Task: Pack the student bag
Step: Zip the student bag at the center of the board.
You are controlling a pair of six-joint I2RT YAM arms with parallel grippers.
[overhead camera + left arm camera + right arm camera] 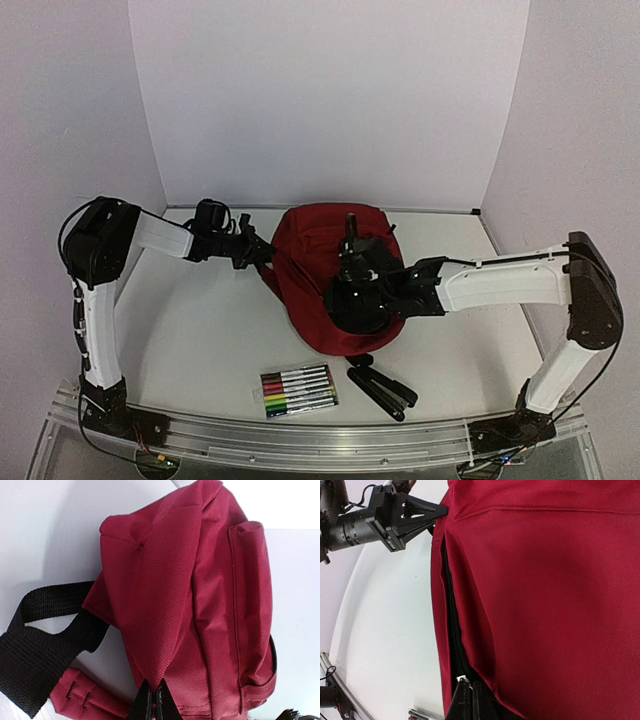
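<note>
Overhead, the student bag (312, 268) lies mid-surface (200, 320), its long axis running from the back wall toward me, markers (299, 390) nearer. My left wrist view shows its black strap (45, 645). My left tool (154, 702) pinches red fabric and my right tool (470, 697) the zipper pull, both fully closed.

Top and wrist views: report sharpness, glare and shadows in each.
Top view: even light, soft shadows on the table beside the bag. Left wrist view: weave crisp, white background washed out. Right wrist view: fabric fills most of the frame, sharp, dark fold in shadow.
</note>
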